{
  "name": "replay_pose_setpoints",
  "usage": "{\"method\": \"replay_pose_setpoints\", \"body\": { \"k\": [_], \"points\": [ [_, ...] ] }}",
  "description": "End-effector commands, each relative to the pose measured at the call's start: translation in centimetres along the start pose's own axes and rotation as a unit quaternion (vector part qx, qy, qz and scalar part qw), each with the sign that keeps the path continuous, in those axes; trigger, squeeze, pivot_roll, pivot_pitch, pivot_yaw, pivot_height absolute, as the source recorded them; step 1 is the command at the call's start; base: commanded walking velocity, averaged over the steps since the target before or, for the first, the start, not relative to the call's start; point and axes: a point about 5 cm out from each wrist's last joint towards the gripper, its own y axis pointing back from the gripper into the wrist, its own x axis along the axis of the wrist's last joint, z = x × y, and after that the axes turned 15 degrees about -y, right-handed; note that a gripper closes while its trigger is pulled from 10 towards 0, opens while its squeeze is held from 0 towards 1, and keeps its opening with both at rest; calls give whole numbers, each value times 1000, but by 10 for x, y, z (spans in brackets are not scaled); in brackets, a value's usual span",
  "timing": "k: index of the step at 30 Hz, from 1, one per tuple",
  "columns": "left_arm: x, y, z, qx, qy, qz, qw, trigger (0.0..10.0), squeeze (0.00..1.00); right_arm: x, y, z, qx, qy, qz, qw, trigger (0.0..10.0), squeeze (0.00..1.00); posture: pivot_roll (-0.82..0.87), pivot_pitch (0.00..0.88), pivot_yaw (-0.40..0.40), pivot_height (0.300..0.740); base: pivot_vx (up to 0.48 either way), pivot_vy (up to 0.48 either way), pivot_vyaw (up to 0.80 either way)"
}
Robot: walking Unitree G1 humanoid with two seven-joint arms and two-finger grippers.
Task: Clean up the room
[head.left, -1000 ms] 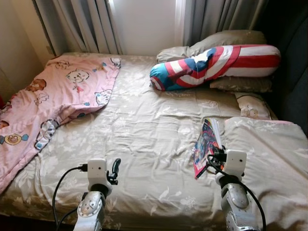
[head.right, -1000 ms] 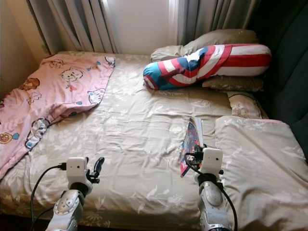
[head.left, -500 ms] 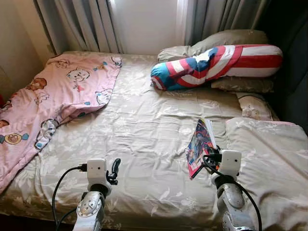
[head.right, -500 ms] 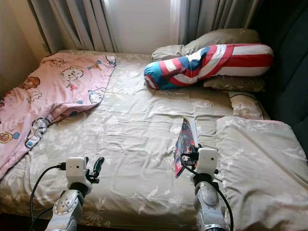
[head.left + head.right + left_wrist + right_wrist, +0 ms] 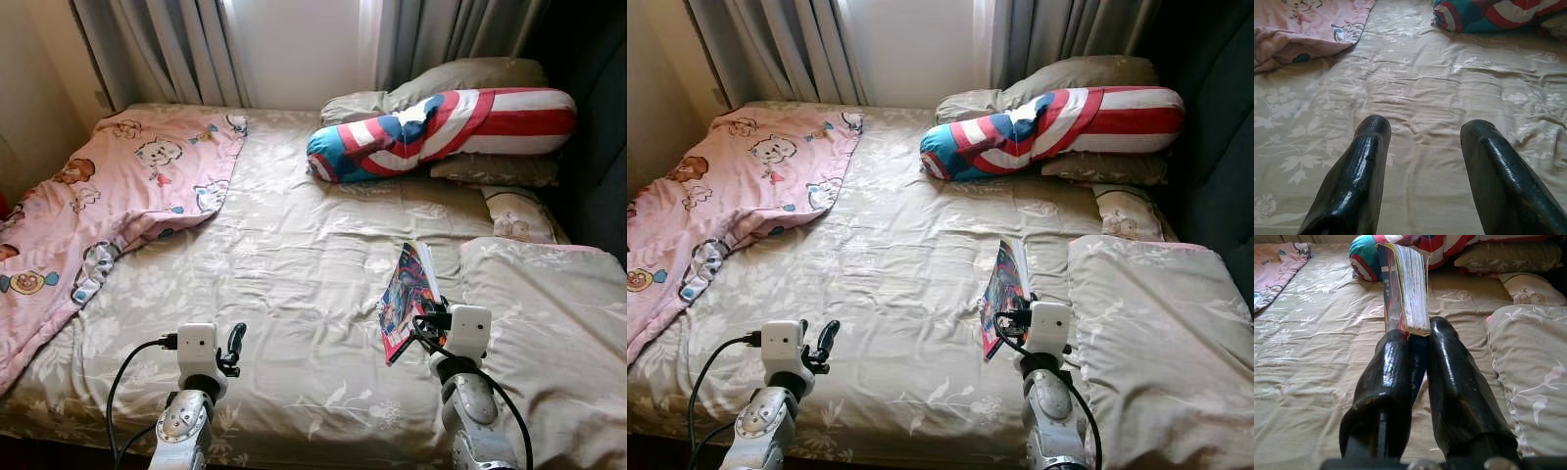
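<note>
Glossy comic point(image 5: 409, 294) is clamped edge-on in the right claw point(image 5: 1418, 340), sheet point(image 5: 294, 255) well below; lift straight, grip firm. Left claw point(image 5: 1422, 134) hovers, fingers apart.

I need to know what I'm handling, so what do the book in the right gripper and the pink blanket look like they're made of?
Book: paper pages with a glossy printed cover, judging by the stacked page edges and the sheen; it sits pinched in the right gripper. Blanket: soft matte fabric, probably cotton or fleece, since it folds and drapes loosely.
</note>
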Motion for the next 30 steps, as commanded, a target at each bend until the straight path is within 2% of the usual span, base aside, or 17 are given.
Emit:
{"method": "replay_pose_setpoints", "body": {
  "k": [1, 21, 30],
  "points": [
    [1, 0, -3, 3, 5, -2, 1000, 10000, 0, 7, -3, -3, 5, -5, 16, 1000, 10000, 0, -14, 41, -13, 740, 0, 0, 0],
    [0, 1, -1, -3, 6, -3, 1000, 10000, 0, 7, -4, -3, 4, -3, 17, 1000, 10000, 0, -16, 17, -10, 740, 0, 0, 0],
    [1, 1, -1, -6, 4, -2, 1000, 10000, 0, 7, -3, -4, 5, -3, 18, 1000, 10000, 0, -18, 13, -6, 740, 256, 0, 0]
  ]
}}
